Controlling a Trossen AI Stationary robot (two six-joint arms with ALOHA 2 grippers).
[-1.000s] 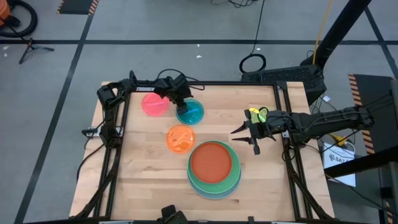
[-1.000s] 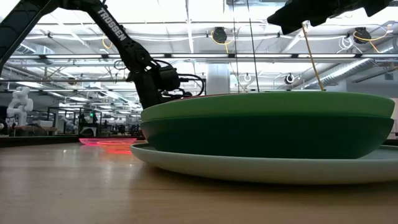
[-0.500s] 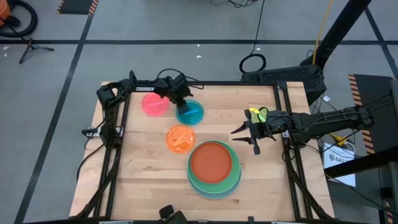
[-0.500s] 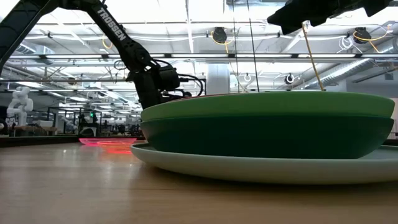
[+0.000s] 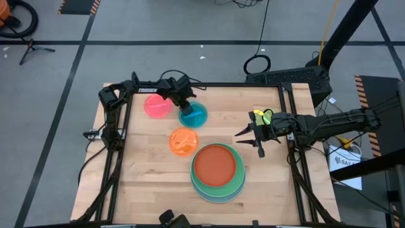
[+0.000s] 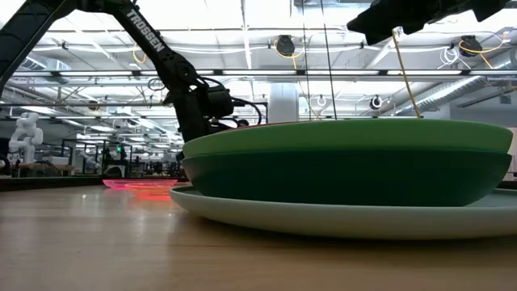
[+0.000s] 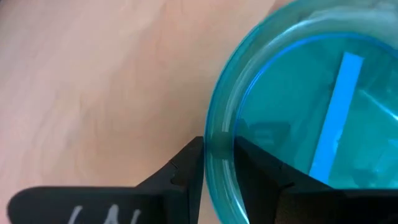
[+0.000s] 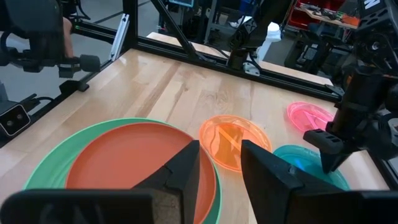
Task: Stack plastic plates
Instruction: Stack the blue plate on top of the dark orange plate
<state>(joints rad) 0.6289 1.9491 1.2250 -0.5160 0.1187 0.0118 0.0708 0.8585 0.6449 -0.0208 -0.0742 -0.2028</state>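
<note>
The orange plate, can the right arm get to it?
Probably yes. The orange plate lies bare on the table, and the right gripper hovers open nearby with nothing between them.

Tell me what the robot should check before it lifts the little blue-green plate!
1. Left gripper pinching the cyan plate's rim: ok, one finger inside the rim, one outside.
2. Plate lifted off the table: not ok, it looks to be resting there.
3. Stack ready, red-orange plate on top: ok.
4. Way to the stack: cannot tell; the orange plate lies between.
5. Right gripper clear: ok, open, hovering beside the stack.
6. Pink plate apart from the cyan one: ok.
</note>
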